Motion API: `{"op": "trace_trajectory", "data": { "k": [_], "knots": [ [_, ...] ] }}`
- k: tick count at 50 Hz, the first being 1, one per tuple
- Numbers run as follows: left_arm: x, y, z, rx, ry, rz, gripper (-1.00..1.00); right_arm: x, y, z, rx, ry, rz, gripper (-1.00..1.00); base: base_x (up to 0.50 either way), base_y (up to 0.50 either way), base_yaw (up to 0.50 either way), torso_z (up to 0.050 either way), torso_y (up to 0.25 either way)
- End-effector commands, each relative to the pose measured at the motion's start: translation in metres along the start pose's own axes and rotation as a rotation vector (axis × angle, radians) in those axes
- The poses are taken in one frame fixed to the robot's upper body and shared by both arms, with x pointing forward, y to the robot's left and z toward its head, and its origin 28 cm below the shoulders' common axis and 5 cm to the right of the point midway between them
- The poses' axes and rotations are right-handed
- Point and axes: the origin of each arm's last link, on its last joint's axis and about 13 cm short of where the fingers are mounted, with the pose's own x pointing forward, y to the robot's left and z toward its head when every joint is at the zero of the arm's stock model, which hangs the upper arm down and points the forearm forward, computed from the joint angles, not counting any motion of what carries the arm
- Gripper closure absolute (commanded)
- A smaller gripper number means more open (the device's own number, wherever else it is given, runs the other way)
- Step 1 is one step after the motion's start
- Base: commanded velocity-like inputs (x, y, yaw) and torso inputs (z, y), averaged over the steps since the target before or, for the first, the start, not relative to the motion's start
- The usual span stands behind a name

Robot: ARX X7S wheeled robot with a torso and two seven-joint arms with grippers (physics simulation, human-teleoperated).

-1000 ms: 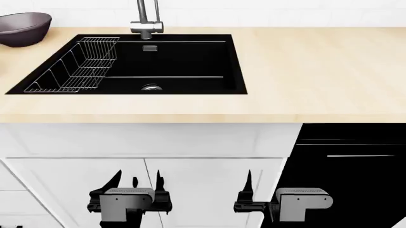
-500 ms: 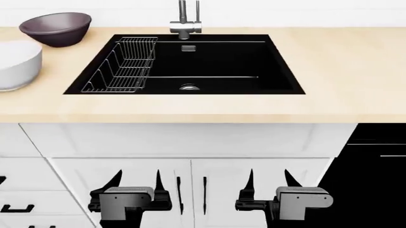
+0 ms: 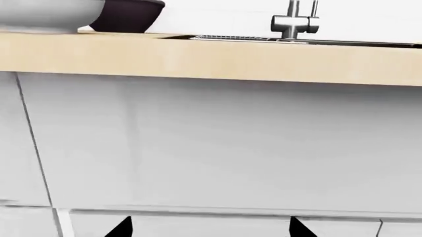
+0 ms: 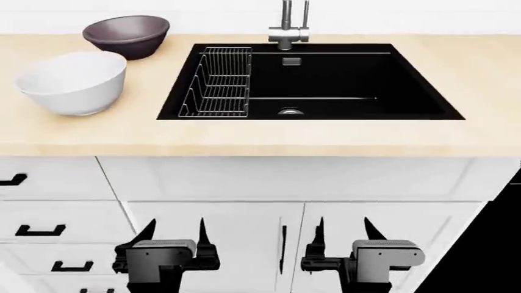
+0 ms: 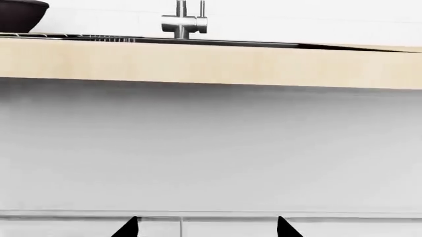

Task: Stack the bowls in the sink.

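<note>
Sink (image 4: 342, 79): black basin set into the wooden counter (image 4: 480, 67); steel faucet (image 4: 288, 27) at its far edge, round drain (image 4: 290, 112) near its front wall.
Wire rack (image 4: 218, 85): inside the sink, against its left wall.
White bowl (image 4: 73, 82): upright on the counter, left of the sink, well apart from it.
Dark bowl (image 4: 128, 35): upright, left of the sink, behind the white bowl; whether the two touch is unclear.
Left gripper (image 4: 172, 235): low before the cabinet fronts (image 4: 244, 183) below the sink, fingers spread, holding nothing.
Right gripper (image 4: 346, 235): same height, below the sink, fingers parted, empty.
</note>
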Motion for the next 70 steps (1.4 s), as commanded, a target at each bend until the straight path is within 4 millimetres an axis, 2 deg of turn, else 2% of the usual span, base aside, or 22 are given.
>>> {"op": "trace_trajectory", "data": {
  "k": [1,66,70],
  "knots": [
    [0.0001,0.0003,0.0000,-0.005,0.002,0.002,-1.00,0.0001,0.0002,-0.0004,-0.004,0.003,-0.001,-1.00,-0.09,0.50,0.00,0.000,0.000],
    [0.0001,0.0010,0.0007,-0.019,0.009,0.011,-1.00,0.0006,0.0011,-0.0005,0.001,-0.017,0.015,-1.00,-0.03,0.50,0.00,0.000,0.000],
    [0.0004,0.0015,0.0017,-0.041,0.014,0.012,-1.00,-0.0004,0.0023,0.0009,-0.002,0.004,-0.007,-1.00,0.00,0.04,0.00,0.000,0.000]
  ]
}}
